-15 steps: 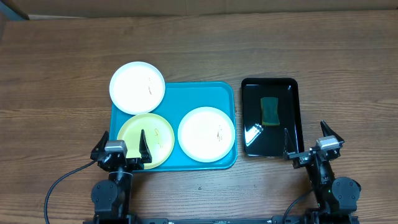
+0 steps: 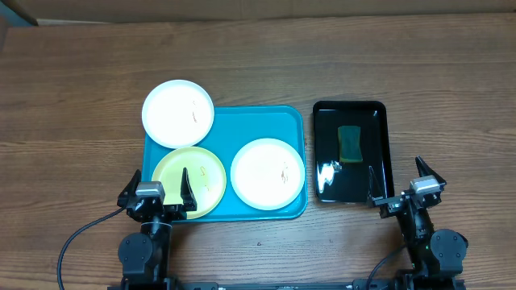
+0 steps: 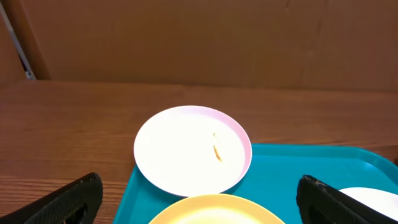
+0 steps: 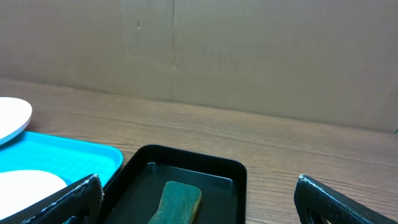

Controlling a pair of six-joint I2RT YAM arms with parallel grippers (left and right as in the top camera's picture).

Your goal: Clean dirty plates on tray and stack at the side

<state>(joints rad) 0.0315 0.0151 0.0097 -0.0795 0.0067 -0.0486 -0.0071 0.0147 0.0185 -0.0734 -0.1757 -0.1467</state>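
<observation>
A light-blue tray holds a yellow-green plate at front left and a white plate at front right. A second white plate overlaps the tray's back left corner; it shows in the left wrist view with a small brown smear. All three plates have small brownish marks. My left gripper is open and empty at the tray's front left edge, over the yellow-green plate's rim. My right gripper is open and empty above the table by the black tray's front right corner.
A glossy black tray right of the blue tray holds a green sponge, also in the right wrist view. A cardboard wall stands behind the wooden table. A cable runs from the left arm base.
</observation>
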